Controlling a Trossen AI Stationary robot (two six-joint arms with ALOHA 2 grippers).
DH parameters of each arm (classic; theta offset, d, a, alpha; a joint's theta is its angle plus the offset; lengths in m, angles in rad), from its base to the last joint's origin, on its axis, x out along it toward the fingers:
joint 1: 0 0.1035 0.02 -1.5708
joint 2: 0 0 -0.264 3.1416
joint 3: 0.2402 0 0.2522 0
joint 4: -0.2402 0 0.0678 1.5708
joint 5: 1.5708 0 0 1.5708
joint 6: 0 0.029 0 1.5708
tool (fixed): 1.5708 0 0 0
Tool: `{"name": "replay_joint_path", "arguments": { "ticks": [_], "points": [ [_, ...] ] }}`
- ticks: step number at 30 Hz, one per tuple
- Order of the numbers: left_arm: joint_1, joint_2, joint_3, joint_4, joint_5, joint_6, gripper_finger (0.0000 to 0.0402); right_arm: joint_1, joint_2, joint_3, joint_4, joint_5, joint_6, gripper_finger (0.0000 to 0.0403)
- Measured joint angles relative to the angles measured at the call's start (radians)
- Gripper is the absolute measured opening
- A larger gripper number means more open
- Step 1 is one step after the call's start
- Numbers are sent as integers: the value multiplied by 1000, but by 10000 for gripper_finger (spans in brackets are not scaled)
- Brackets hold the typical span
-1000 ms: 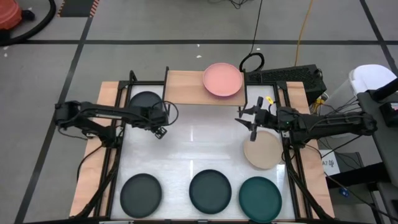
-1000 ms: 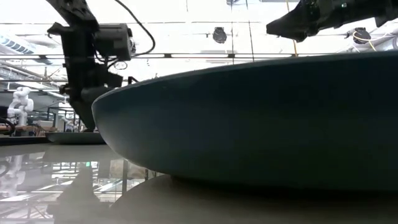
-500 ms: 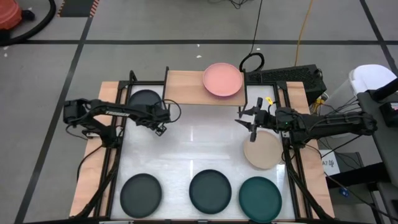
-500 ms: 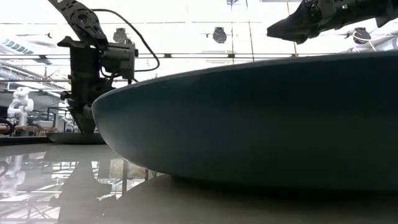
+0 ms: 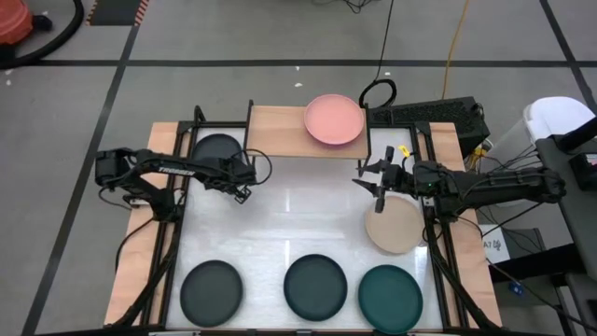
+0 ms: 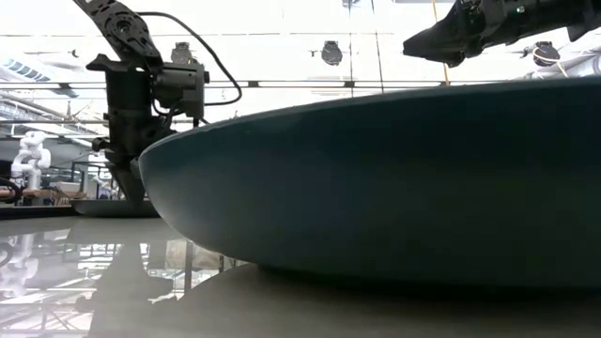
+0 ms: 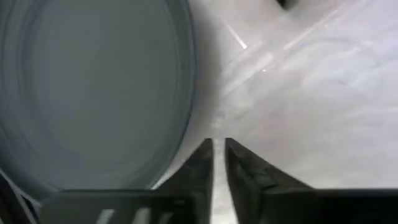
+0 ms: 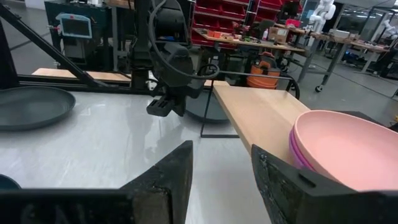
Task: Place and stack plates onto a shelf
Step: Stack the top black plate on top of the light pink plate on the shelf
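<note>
My left gripper [image 5: 244,193] is shut and stands low over the table, just right of a dark grey plate [image 5: 217,150] that lies flat at the far left. In the left wrist view its fingertips [image 7: 217,152] are beside that plate's rim [image 7: 185,118]. My right gripper [image 5: 378,189] is open and empty, in the air at the far edge of a beige plate [image 5: 395,225]. The light-wood shelf [image 5: 280,132] stands at the far edge. It bears a pink plate [image 5: 334,119] lying on a purple one [image 8: 297,155].
Three plates lie along the near edge: dark grey [image 5: 212,289], dark [image 5: 315,286] and dark teal [image 5: 390,297]. One of them fills the low view [image 6: 394,178]. The table's middle [image 5: 298,210] is bare. The shelf's left half is bare wood [image 8: 258,112].
My left gripper has gone down a little and slightly toward the table's right and far edges, beside the dark grey plate. It is still moving. The plates have not moved.
</note>
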Motion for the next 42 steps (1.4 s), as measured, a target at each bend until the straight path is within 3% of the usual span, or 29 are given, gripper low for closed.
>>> {"name": "replay_joint_path", "arguments": {
  "ticks": [2, 7, 14, 19, 25, 34, 39, 42],
  "points": [
    [-12, 0, 0, 12, 12, -5, 11, 0, 0, 0, 0, 0, 0, 144],
    [-57, 0, 23, -5, 13, -20, 4, 0, 0, 0, 0, 0, 1, 144],
    [-74, -1, 138, -217, -50, -63, 6, 0, 0, 0, -1, 0, 7, 144],
    [-36, -1, 145, -212, -54, 57, 45, 0, 0, 0, -2, 0, 8, 144],
    [6, -1, 145, -208, -60, 92, 111, 0, 0, 0, -7, 0, 8, 144],
    [42, -1, 25, -52, -33, 114, 158, 0, 0, 0, -7, 0, 7, 144],
    [68, -1, -51, -10, -56, 76, 155, 0, 0, 0, -7, 0, 7, 144],
    [68, -1, -75, -3, -57, 76, 120, 0, 0, 0, -7, 0, 8, 144]
  ]
}}
